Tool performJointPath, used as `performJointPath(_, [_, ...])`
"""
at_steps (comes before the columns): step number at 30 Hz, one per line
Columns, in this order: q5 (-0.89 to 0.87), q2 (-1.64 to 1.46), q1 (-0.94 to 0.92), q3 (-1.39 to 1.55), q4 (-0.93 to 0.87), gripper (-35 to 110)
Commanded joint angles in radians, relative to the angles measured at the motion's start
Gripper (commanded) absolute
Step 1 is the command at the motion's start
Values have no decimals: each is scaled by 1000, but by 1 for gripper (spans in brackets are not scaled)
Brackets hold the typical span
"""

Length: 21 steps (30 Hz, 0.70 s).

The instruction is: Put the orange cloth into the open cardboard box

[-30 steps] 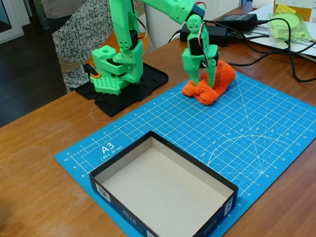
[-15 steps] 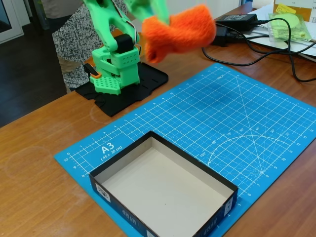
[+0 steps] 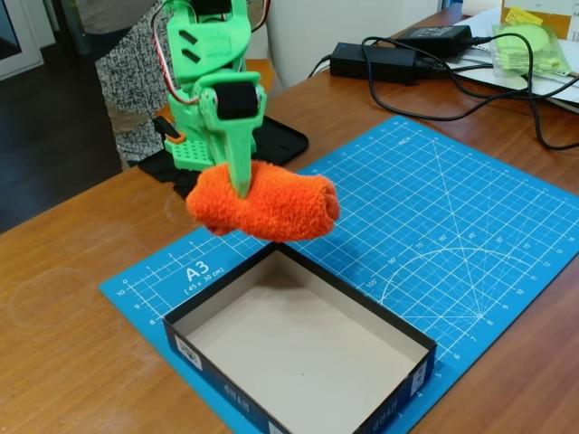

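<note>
The orange cloth (image 3: 271, 206), a thick fluffy roll, hangs in the air crosswise just above the far edge of the open cardboard box (image 3: 398, 334). My green gripper (image 3: 242, 188) points down and is shut on the cloth's middle; one finger (image 3: 239, 154) shows in front, the other is hidden behind the roll. The box is a shallow tray, dark outside and pale beige inside, with nothing in it, lying on the near part of the blue cutting mat (image 3: 434, 217).
The arm's green base (image 3: 210, 136) sits on a black plate at the mat's far left corner. Black power bricks (image 3: 375, 59) with cables and a pale green item in a plastic bag (image 3: 529, 41) lie at the back right. A person stands behind the table.
The cloth was gripped on the mat at the far right, lifted high, then swung left and down; it now hangs over the box's far edge.
</note>
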State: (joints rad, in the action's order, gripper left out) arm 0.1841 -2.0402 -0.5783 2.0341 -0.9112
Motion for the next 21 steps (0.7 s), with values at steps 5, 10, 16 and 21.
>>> performJointPath(5, [-78, 276, -12, -388, -110, 0])
performJointPath(10, [-94, 387, -20, -505, -127, 0])
performJointPath(16, [-120, 750, -80, -916, -236, 0])
performJointPath(21, [-135, 913, -67, -1097, -295, 0])
